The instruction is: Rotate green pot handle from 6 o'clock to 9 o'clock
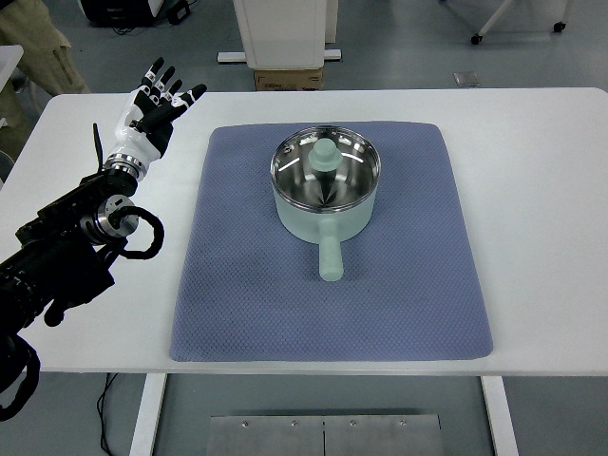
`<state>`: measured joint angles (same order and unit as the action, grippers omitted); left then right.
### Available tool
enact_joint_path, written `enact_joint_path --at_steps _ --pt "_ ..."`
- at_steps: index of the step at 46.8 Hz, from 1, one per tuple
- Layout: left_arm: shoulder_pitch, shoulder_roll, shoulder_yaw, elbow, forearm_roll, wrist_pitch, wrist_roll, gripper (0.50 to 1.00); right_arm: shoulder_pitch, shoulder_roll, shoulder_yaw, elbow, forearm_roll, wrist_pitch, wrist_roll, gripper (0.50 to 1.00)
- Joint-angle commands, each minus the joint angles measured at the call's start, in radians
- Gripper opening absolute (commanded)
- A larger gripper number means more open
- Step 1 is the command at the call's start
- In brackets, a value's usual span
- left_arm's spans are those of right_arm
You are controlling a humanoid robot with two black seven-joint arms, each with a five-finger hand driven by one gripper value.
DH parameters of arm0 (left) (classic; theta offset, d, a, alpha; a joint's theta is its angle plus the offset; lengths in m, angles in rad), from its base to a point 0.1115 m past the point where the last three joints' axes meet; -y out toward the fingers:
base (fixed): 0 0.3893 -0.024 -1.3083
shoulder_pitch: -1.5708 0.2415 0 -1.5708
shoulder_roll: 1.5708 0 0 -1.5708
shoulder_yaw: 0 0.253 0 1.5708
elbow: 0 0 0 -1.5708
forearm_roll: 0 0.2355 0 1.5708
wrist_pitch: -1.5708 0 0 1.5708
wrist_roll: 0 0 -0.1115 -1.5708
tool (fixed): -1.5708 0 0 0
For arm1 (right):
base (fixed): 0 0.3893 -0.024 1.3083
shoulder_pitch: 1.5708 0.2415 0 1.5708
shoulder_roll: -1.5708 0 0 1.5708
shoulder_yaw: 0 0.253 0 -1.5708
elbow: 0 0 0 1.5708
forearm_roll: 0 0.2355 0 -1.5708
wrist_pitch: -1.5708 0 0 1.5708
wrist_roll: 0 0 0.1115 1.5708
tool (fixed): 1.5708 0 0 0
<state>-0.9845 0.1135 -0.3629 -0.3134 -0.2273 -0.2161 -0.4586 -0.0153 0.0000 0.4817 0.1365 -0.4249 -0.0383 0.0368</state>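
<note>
Now | left hand (155,103) fingers spread, holding nothing | green pot (324,190) handle (330,255) at six o'clock

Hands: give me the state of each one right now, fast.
Left hand: open, fingers spread, holding nothing, raised over the white table, well left of the pale green lidded pot.
Right hand: not in view.

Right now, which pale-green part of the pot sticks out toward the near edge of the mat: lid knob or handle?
The handle. It juts from the green pot wall toward the near edge; the lid knob sits centred on top.
</note>
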Motion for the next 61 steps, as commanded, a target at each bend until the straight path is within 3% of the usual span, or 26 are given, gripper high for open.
enact_joint_path --at_steps 1,19,27,34,39,61 --pt "0.001 0.002 0.001 0.0 0.0 0.0 0.0 1.0 0.0 0.0 0.0 0.0 0.0 0.0 0.0 1.0" --pt "-0.008 0.017 0.001 -0.001 0.005 -0.003 -0.002 1.0 0.0 0.0 0.0 0.0 0.0 0.0 0.0 1.0" --pt "-0.028 0.054 0.001 -0.009 0.127 -0.008 -0.005 1.0 0.0 0.0 0.0 0.0 0.0 0.0 0.0 1.0" --pt "-0.054 0.092 0.002 -0.036 0.224 -0.011 -0.089 1.0 0.0 0.0 0.0 0.0 0.0 0.0 0.0 1.0" --pt "-0.06 0.13 0.004 -0.105 0.273 -0.011 -0.152 1.0 0.0 0.0 0.0 0.0 0.0 0.0 0.0 1.0" --pt "-0.121 0.328 0.015 -0.527 0.355 0.021 -0.152 1.0 0.0 0.0 0.0 0.0 0.0 0.0 0.0 1.0"
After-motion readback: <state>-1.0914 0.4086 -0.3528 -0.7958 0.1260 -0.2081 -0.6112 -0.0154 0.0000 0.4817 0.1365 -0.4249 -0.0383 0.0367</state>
